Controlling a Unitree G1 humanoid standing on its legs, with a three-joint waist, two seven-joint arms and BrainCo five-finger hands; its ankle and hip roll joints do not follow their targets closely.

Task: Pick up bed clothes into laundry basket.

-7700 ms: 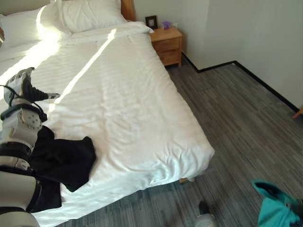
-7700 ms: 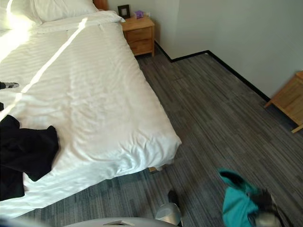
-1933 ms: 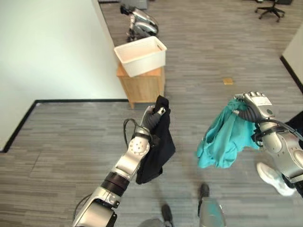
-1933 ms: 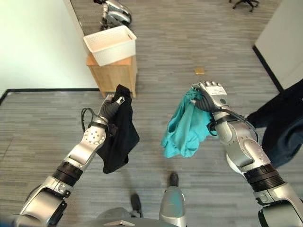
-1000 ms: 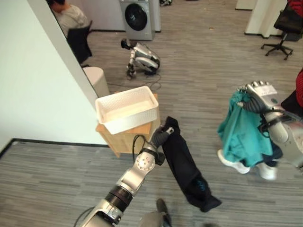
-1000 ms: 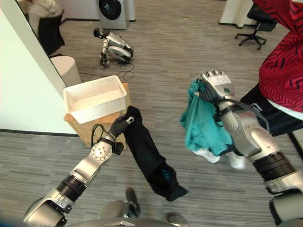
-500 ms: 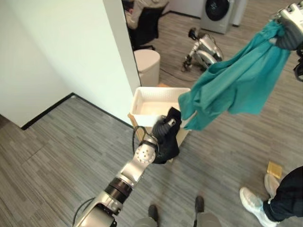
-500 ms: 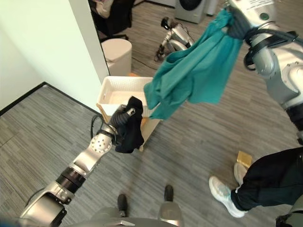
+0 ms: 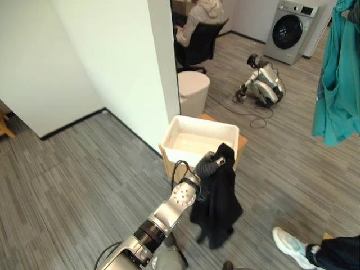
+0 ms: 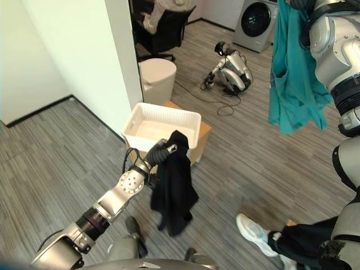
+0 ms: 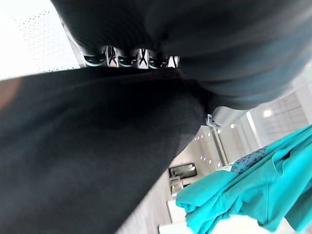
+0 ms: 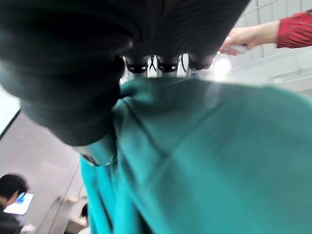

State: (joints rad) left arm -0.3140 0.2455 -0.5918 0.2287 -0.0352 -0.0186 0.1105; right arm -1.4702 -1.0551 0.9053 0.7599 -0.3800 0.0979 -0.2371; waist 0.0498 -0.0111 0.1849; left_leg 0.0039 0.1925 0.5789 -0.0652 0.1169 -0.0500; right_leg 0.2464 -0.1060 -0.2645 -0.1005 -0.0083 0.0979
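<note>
Right eye view, black garment point(image 10: 173, 188) hanging lengthwise, vertical

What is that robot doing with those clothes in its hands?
It is carrying laundry to a white basket that sits on a small wooden stand. Its left hand clutches a black garment hanging just beside the basket's near edge, not yet inside. Its right hand holds a teal garment up high, off to the side. A person sits at a desk behind.

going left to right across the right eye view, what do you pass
white wall → white laundry basket → left hand → black garment → robot dog on the floor → teal garment → right arm
</note>
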